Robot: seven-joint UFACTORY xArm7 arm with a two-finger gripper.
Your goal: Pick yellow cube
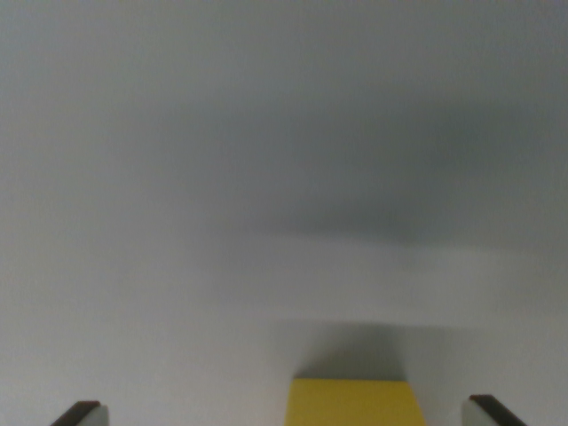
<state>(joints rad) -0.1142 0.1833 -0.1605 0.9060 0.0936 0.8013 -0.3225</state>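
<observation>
Yellow cube sits at the bottom edge of the wrist view, slightly to the wrist view's right of centre, with only its upper part inside the frame; reading from the wrist view's left, the first item is the left fingertip of the gripper, a pale pad with a dark upper edge, cut off by the lower border; next comes a stretch of bare, pale grey tabletop, separating that fingertip from the cube; the cube follows, showing a flat, uniformly yellow face with a straight top edge; a soft dark shadow lies on the tabletop directly beyond that edge; a narrower strip of bare tabletop then separates the cube from the right fingertip, which is likewise pale with a dark rim and cropped by the frame; the jaws stand spread wide, one on each side of the cube, touching neither of its flanks and gripping nothing; the cube lies between them, closer to the right fingertip than to the left; the upper part of the view is out of focus, showing only a grey surface that darkens toward the upper right.
</observation>
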